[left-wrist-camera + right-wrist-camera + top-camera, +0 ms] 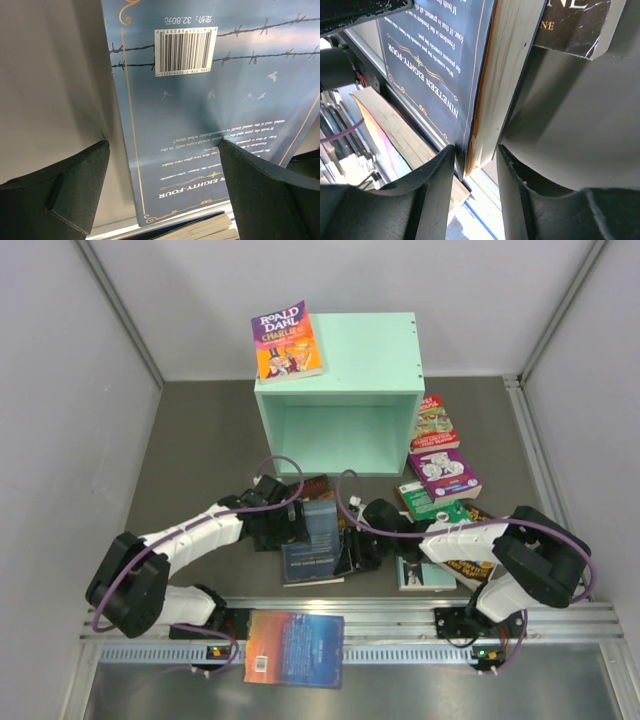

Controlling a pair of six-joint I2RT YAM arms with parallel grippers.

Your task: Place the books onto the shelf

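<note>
Right gripper point(475, 148) is closing on one edge only, so on the way to the mint shelf point(365, 350), well apart behind, the dark blue book point(210, 115) it is about to clamp could pivot or slip, since the left gripper point(164, 145) merely straddles it, jaws wide.

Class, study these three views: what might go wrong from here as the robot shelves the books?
1. The right gripper is closing on the blue-grey book only near one corner, so the book may swing or slip out when lifted.
2. The open left gripper hovers right at the same book, so the two arms could clash during the lift.
</note>
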